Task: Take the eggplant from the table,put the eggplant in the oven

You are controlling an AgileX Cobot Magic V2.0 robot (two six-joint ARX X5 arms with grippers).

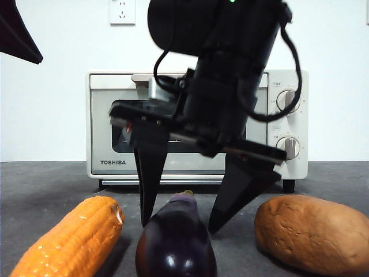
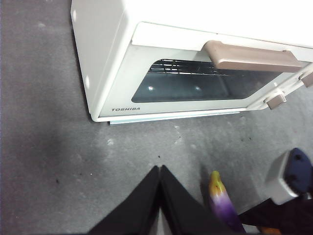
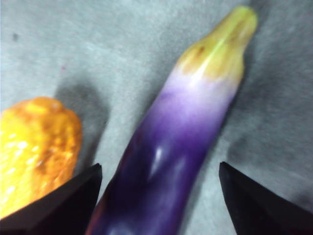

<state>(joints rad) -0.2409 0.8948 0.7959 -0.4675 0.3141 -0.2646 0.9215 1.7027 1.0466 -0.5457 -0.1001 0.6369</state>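
A: The eggplant (image 1: 176, 242) is glossy dark purple, paling to white, then yellow at the stem tip?

B: Yes. The corn cob (image 1: 69, 239) to its left is bright orange, the lump (image 1: 314, 231) to its right brown, the desk (image 1: 46, 184) speckled dark grey, the oven (image 1: 104, 115) cream-white.

Front cam low, facing oven (image 1: 196, 124); wrist cams look down; all share eggplant (image 1: 176, 242).

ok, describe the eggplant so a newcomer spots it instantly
Start at the cream oven at the back of the table. Three items lie in front of it; the eggplant is the middle one, between the right gripper's open jaws. It alone is glossy dark purple.
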